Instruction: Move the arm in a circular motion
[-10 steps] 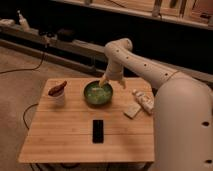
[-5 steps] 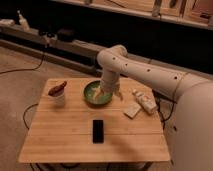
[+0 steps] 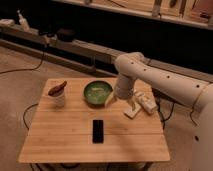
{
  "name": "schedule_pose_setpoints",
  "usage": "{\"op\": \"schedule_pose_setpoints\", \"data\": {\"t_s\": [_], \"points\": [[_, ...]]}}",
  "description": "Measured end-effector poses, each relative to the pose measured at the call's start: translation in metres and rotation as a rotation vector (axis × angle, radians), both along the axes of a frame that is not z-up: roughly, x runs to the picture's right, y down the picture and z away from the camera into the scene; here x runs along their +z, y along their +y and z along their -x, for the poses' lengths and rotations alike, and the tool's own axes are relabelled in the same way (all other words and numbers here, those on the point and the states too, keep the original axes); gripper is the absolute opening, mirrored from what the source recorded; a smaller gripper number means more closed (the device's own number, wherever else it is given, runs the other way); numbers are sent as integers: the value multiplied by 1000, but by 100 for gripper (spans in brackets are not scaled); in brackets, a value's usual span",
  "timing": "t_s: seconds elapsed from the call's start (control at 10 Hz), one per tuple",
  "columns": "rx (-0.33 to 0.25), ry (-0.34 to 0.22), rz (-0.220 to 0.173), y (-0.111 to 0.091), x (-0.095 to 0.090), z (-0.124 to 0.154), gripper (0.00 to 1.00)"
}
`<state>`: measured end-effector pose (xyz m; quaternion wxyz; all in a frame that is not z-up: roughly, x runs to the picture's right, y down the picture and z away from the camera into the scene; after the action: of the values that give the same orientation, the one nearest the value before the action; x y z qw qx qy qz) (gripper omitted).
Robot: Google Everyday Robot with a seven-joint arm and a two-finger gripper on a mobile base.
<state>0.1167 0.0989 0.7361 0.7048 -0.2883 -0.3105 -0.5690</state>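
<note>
Arm (image 3: 150, 77) reaches from the right over the worktop (image 3: 60, 135). Nearest, a phone (image 3: 98, 131) lies apart from it. Further back, the hand (image 3: 110, 101) hangs at the bowl's (image 3: 97, 93) right rim; it is open and holds nothing. A low circle could knock the bowl or the white blocks (image 3: 140, 105).

Arm (image 3: 155, 79) reaches in from right, gripper (image 3: 111, 100) well above the table by bowl's (image 3: 97, 93) right rim; bowl near table (image 3: 60, 136) back edge, cup (image 3: 58, 96) back-left, phone (image 3: 98, 131) centre-front, white items (image 3: 141, 104) by right edge
</note>
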Motion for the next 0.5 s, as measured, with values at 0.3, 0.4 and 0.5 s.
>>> {"op": "schedule_pose_setpoints", "data": {"t_s": [0.3, 0.4, 0.5], "points": [[103, 230, -65, -14, 4, -91, 80], [135, 282, -83, -18, 8, -113, 80], [168, 337, -107, -25, 16, -137, 80]]}}
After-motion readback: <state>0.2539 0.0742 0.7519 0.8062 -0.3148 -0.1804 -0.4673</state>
